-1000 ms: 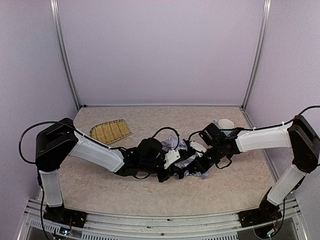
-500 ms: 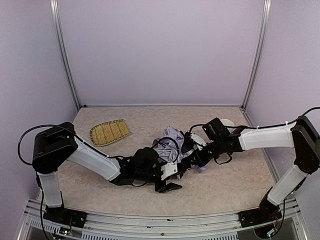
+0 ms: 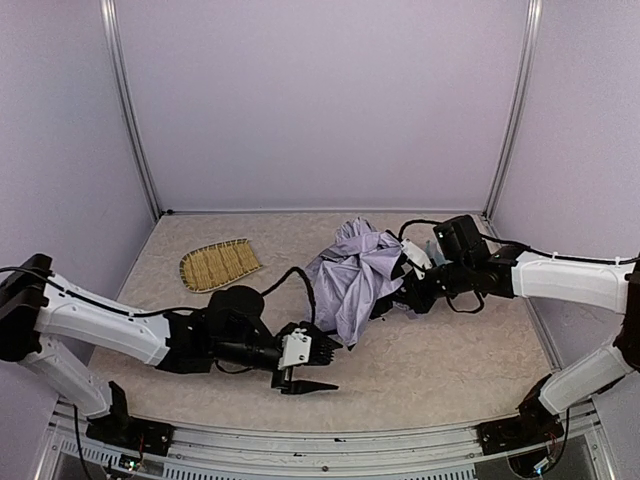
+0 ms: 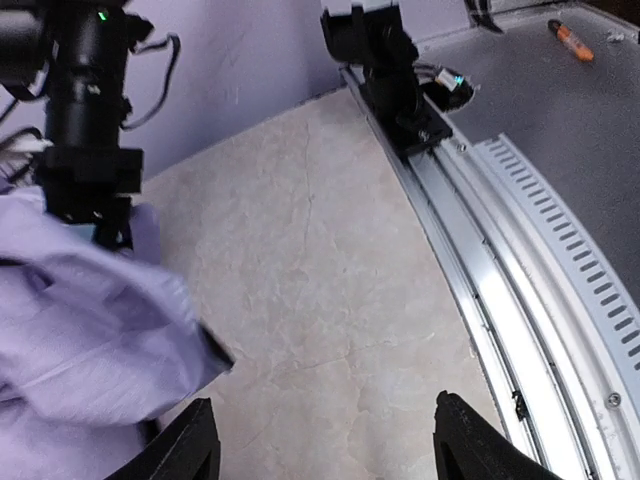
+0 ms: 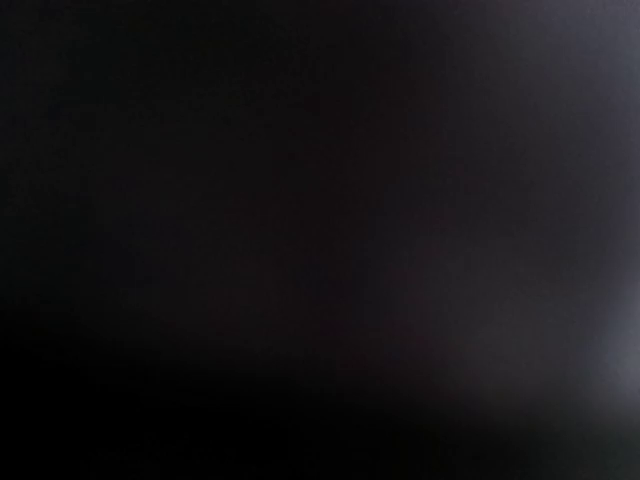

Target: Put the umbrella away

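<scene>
The umbrella is a crumpled pale lavender canopy with black parts at its right side, lifted above the middle of the table. My right gripper is buried in its right side and seems shut on it. The right wrist view is all dark, covered by the umbrella. My left gripper stands open near the table's front, just below and left of the canopy's hanging tip, with nothing between its fingers. In the left wrist view the lavender fabric hangs at the left, apart from the open left gripper.
A woven straw tray lies at the back left of the table. The metal rail runs along the table's near edge, close to my left gripper. The right arm's base stands on that rail.
My left gripper opened, let go of the umbrella and drew back toward the front left. My right arm lifted the umbrella up and toward the back right, and the canopy now hangs down.
</scene>
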### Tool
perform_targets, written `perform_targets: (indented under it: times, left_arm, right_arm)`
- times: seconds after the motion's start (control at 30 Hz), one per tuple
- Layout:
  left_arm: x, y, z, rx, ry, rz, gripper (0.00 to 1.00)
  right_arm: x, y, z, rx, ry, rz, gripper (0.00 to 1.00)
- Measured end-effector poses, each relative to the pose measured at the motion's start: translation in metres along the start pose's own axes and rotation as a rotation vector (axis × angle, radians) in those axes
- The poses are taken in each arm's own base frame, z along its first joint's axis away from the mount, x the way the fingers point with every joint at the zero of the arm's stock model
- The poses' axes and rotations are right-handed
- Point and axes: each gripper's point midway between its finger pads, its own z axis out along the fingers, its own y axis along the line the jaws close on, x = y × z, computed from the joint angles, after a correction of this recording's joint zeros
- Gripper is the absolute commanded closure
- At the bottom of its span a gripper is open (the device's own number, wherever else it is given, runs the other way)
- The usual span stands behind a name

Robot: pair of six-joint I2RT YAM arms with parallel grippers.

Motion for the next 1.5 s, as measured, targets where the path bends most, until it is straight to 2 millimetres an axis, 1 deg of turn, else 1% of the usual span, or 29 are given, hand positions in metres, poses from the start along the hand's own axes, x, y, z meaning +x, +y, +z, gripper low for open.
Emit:
perform_targets:
  times: [0.07, 0.17, 0.2, 0.23, 0.3, 0.37, 0.4, 0.47, 0.5, 0.53, 0.6, 0.63, 0.67, 0.73, 0.8, 0.9, 1.1, 1.17, 1.3, 1.37, 1.47, 1.5]
  left_arm:
    - [-0.022, 0.004, -0.026, 0.023, -0.078, 0.013, 0.28]
    - [-0.054, 0.024, -0.067, 0.016, -0.204, 0.045, 0.24]
    - [-0.065, 0.032, -0.083, 0.002, -0.250, 0.068, 0.24]
    - [-0.073, 0.036, -0.096, -0.011, -0.282, 0.092, 0.25]
    - [-0.085, 0.034, -0.113, -0.019, -0.328, 0.137, 0.28]
    - [-0.086, 0.033, -0.122, -0.038, -0.343, 0.151, 0.35]
    - [-0.082, 0.036, -0.126, -0.061, -0.340, 0.143, 0.38]
    - [-0.067, 0.055, -0.133, -0.141, -0.317, 0.103, 0.46]
    - [-0.057, 0.069, -0.137, -0.194, -0.297, 0.076, 0.47]
    - [-0.045, 0.087, -0.140, -0.253, -0.270, 0.038, 0.45]
    - [-0.027, 0.112, -0.139, -0.322, -0.223, -0.021, 0.38]
    - [-0.020, 0.121, -0.136, -0.340, -0.201, -0.043, 0.34]
    - [-0.013, 0.129, -0.130, -0.347, -0.181, -0.066, 0.30]
    - [-0.004, 0.140, -0.116, -0.342, -0.154, -0.100, 0.26]
    - [0.001, 0.140, -0.108, -0.328, -0.142, -0.114, 0.25]
    - [0.002, 0.131, -0.098, -0.281, -0.146, -0.123, 0.25]
    - [0.000, 0.115, -0.089, -0.202, -0.165, -0.126, 0.31]
    - [0.000, 0.112, -0.088, -0.184, -0.167, -0.127, 0.37]
    - [0.000, 0.108, -0.087, -0.165, -0.167, -0.132, 0.56]
    - [-0.001, 0.107, -0.087, -0.161, -0.170, -0.136, 0.69]
    - [-0.002, 0.107, -0.087, -0.158, -0.175, -0.142, 0.99]
    - [-0.002, 0.107, -0.087, -0.159, -0.176, -0.147, 1.00]
  right_arm:
    - [-0.006, -0.001, -0.008, 0.012, -0.022, -0.040, 1.00]
    - [-0.012, -0.003, -0.018, 0.042, -0.043, -0.102, 1.00]
    - [-0.013, -0.004, -0.020, 0.055, -0.044, -0.120, 1.00]
    - [-0.012, -0.006, -0.022, 0.067, -0.035, -0.132, 1.00]
    - [-0.011, -0.009, -0.024, 0.086, -0.015, -0.154, 1.00]
    - [-0.011, -0.010, -0.026, 0.090, -0.003, -0.179, 1.00]
    - [-0.013, -0.009, -0.027, 0.086, -0.002, -0.192, 1.00]
    - [-0.017, -0.004, -0.031, 0.061, -0.009, -0.226, 0.99]
    - [-0.020, 0.001, -0.033, 0.041, -0.021, -0.244, 0.98]
    - [-0.025, 0.007, -0.038, 0.013, -0.042, -0.269, 0.98]
    - [-0.031, 0.017, -0.046, -0.026, -0.077, -0.302, 0.98]
    - [-0.035, 0.024, -0.051, -0.048, -0.101, -0.323, 0.98]
    - [-0.040, 0.030, -0.057, -0.067, -0.125, -0.343, 0.98]
    - [-0.046, 0.039, -0.064, -0.095, -0.161, -0.376, 0.98]
    - [-0.049, 0.044, -0.067, -0.111, -0.175, -0.393, 0.98]
    - [-0.048, 0.044, -0.065, -0.119, -0.170, -0.400, 0.98]
    - [-0.044, 0.044, -0.060, -0.121, -0.152, -0.398, 0.99]
    - [-0.044, 0.043, -0.059, -0.119, -0.150, -0.398, 0.99]
    - [-0.042, 0.041, -0.056, -0.114, -0.138, -0.394, 0.99]
    - [-0.041, 0.041, -0.054, -0.113, -0.132, -0.391, 0.99]
    - [-0.039, 0.039, -0.053, -0.110, -0.122, -0.387, 1.00]
    - [-0.038, 0.039, -0.053, -0.111, -0.120, -0.386, 1.00]
